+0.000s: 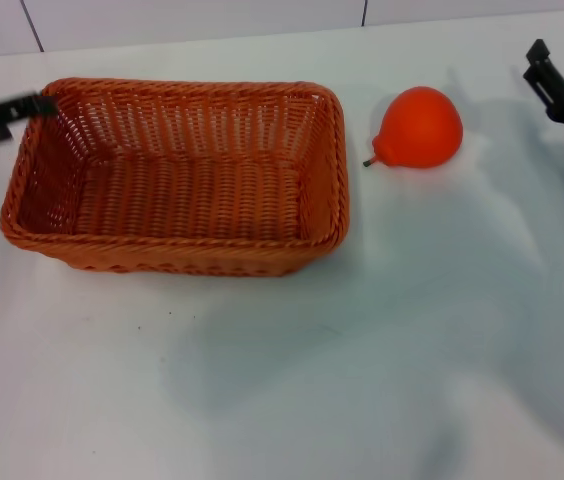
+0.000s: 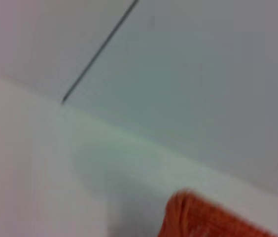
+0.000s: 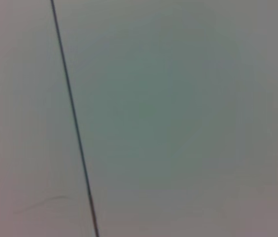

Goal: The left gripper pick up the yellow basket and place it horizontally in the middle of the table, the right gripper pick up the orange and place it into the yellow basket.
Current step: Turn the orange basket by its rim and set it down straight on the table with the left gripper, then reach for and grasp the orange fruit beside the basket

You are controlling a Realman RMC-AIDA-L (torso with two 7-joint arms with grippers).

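Note:
The basket (image 1: 177,180), an orange-brown woven wicker one, lies lengthwise on the white table (image 1: 292,370), left of the middle, and holds nothing. My left gripper (image 1: 40,103) is blurred at the basket's far left corner, right at the rim. A corner of the basket also shows in the left wrist view (image 2: 203,217). The orange (image 1: 419,127) lies on the table just right of the basket, its stem pointing toward the basket. My right gripper (image 1: 554,82) is partly in view at the right edge, raised and apart from the orange.
A pale wall with dark seams (image 1: 30,25) runs behind the table's far edge. The right wrist view shows only the wall and one seam (image 3: 72,118). Bare tabletop lies in front of the basket and the orange.

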